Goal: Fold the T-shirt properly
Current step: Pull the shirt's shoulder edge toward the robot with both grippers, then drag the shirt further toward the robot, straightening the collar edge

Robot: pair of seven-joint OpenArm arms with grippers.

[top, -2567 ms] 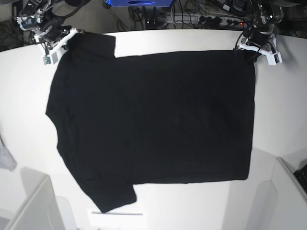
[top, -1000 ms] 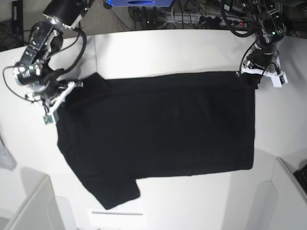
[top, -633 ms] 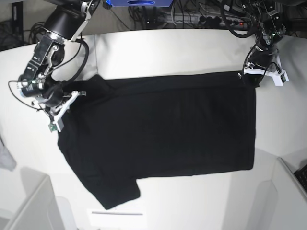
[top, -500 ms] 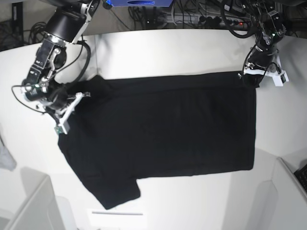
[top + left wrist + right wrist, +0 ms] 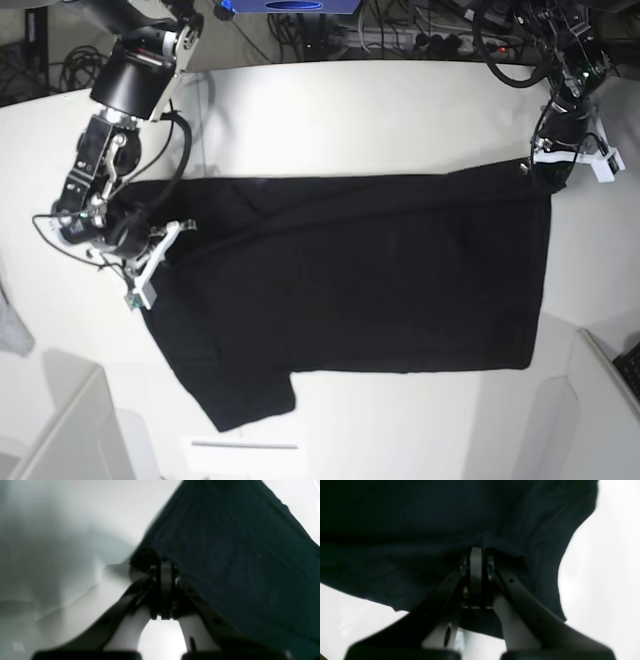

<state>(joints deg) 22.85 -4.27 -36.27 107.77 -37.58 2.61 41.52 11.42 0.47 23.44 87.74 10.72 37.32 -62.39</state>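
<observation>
From my left wrist, my left gripper point(image 5: 163, 562) is right in front of the lens, its jaws pinched together on a dark edge of the T-shirt point(image 5: 237, 555). The cloth rises away from the jaws to the upper right, and the white bench point(image 5: 62, 542) lies pale and slightly creased to the left of it. From my right wrist, my right gripper point(image 5: 476, 555) is likewise clamped tight on a fold of the T-shirt point(image 5: 420, 525); black cloth fills nearly all of that view above and around the jaws, with bare bench point(image 5: 607, 567) showing on the right and a strip at the lower left.

In the base view, the near edge of the bench point(image 5: 400, 430) is bare white, and one sleeve of the T-shirt point(image 5: 340, 280) reaches closest to that edge, left of its middle. The shirt lies spread across the middle of the bench, plain black side up, with its upper part folded over so the top edge runs as a long, gently slanting line. My right gripper point(image 5: 150, 262) sits at the shirt's left end, holding the cloth there, close to the bench's left edge. A pale grey scrap point(image 5: 12, 330) shows at the far left border. My left gripper point(image 5: 548, 168) holds the shirt's upper right corner, near the bench's far right corner. Beyond the far edge lie tangled cables point(image 5: 400, 35).
</observation>
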